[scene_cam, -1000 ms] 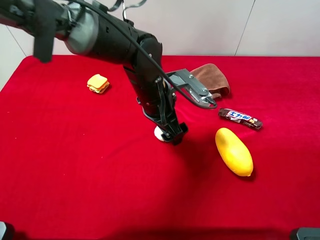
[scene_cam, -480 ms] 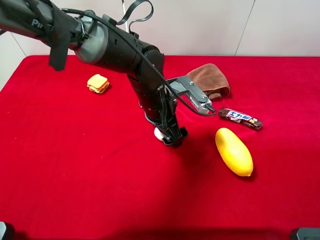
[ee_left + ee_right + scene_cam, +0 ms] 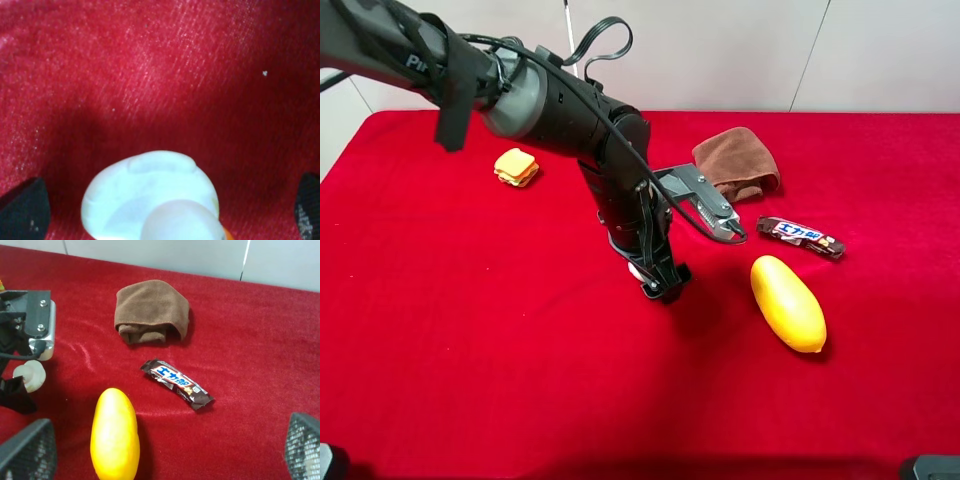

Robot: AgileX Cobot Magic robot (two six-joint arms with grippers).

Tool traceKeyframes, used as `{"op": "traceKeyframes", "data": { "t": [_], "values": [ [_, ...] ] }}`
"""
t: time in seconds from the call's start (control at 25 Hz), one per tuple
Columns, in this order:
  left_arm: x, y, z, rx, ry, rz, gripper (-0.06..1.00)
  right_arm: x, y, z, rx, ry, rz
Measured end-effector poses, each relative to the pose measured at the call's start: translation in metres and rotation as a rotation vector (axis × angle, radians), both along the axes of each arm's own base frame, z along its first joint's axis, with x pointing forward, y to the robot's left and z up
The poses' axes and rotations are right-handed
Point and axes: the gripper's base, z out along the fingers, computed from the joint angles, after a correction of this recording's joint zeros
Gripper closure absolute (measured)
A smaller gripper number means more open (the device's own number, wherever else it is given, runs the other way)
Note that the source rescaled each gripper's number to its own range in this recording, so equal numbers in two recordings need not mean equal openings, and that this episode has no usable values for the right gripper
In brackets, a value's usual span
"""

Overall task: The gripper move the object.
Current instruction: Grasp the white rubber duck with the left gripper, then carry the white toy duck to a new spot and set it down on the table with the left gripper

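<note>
While the orange-yellow toy sandwich [image 3: 516,166] lies at left on the red tablecloth [image 3: 440,330], the left black two-fingered gripper [image 3: 660,283] stands mid-table, jaws wide apart, clamping nothing, the small cream-white rounded lump [image 3: 150,192] resting between them. Rightward: brown folded towel [image 3: 737,160], large yellow oval fruit [image 3: 787,303]; right gripper [image 3: 165,452] spread wide, empty.

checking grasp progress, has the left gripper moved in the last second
Yes, slightly. In the high view the left gripper has moved down toward the table, covering more of the white object.
</note>
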Motion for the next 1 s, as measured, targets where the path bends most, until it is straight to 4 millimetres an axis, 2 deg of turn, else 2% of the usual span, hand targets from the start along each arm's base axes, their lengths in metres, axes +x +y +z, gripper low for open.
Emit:
{"op": "traceKeyframes", "data": {
  "t": [0.2,0.32,0.56,0.76,1.0],
  "values": [
    [-0.0025,-0.0022,0.0,0.0,0.0,-0.008,0.01,0.0,0.0,0.0,0.0,0.0,0.0],
    [-0.0035,-0.003,0.0,0.0,0.0,-0.012,0.1,0.0,0.0,0.0,0.0,0.0,0.0],
    [-0.0035,-0.0031,0.0,0.0,-0.001,-0.012,0.45,0.0,0.0,0.0,0.0,0.0,0.0],
    [-0.0035,-0.0031,0.0,0.0,-0.001,-0.012,0.81,0.0,0.0,0.0001,0.0,-0.001,0.0],
    [-0.0035,-0.0031,0.0,0.0,-0.001,-0.012,0.85,0.0,0.0,0.0001,0.0,-0.001,0.0]
  ]
}}
